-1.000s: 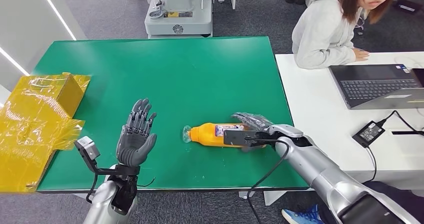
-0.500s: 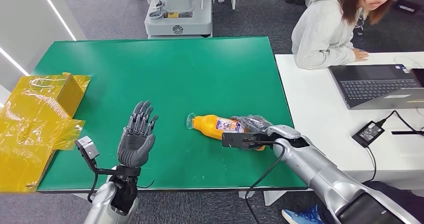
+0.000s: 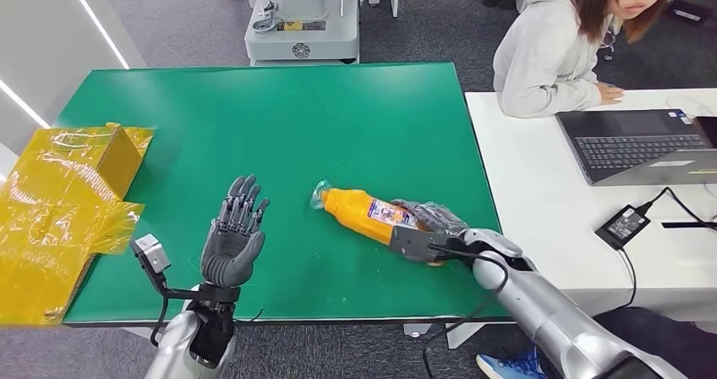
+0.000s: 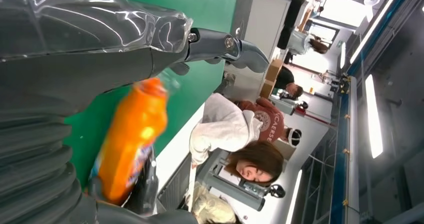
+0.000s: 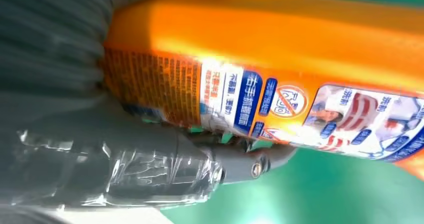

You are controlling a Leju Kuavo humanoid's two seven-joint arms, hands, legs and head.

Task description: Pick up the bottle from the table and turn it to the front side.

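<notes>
An orange bottle (image 3: 363, 211) with a clear cap and a blue-and-white label lies tilted over the green table (image 3: 321, 125), cap pointing to the far left. My right hand (image 3: 427, 225) grips its base end; whether the bottle touches the table I cannot tell. The right wrist view shows the bottle's label (image 5: 280, 104) close up with a thick grey thumb (image 5: 165, 159) against its side. My left hand (image 3: 232, 235) stands upright with fingers spread, palm toward the bottle, a short way to its left and holding nothing. The left wrist view shows the bottle (image 4: 131, 139) past my fingers (image 4: 220, 41).
A crumpled yellow wrapped box (image 3: 59, 201) lies at the table's left edge. A white desk (image 3: 550, 201) with a laptop (image 3: 643, 146) and a power adapter (image 3: 624, 225) adjoins on the right, where a seated person (image 3: 558, 41) leans. A grey machine (image 3: 303, 15) stands beyond the table.
My right hand has drawn back toward the near edge and swung the bottle, so its cap end now points farther away and left. The left hand has barely shifted.
</notes>
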